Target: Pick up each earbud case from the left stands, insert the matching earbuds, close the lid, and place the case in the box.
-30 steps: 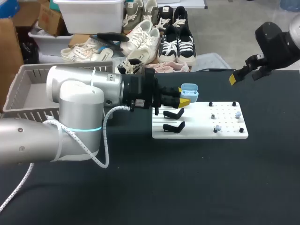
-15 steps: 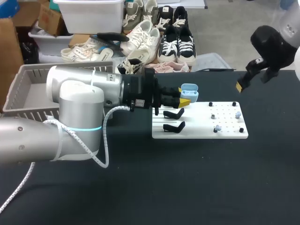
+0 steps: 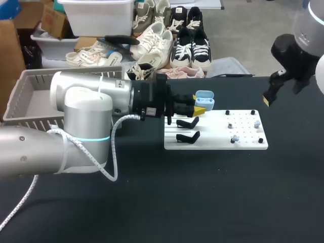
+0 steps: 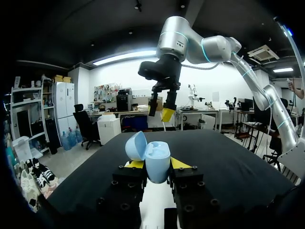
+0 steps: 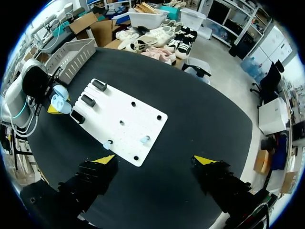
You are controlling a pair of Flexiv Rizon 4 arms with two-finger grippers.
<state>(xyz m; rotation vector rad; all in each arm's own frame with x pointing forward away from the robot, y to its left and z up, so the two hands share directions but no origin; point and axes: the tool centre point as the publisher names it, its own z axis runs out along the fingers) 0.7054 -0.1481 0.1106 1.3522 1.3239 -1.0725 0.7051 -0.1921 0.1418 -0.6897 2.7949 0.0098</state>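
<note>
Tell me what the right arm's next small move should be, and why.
Probably lower the right gripper toward an earbud on the white board. The left gripper holds the case with its lid open. Both earbuds sit on the board. The right gripper's fingers are open and empty, well above them.

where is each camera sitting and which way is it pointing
Head view: above and behind, looking down on the table; left arm and right arm come in from the sides.
Left wrist view: on the left arm, looking along the left gripper, shut on the open earbud case; right gripper hangs ahead.
Right wrist view: high up, looking down past the open right gripper onto the white board.
All three show the earbud case.
</note>
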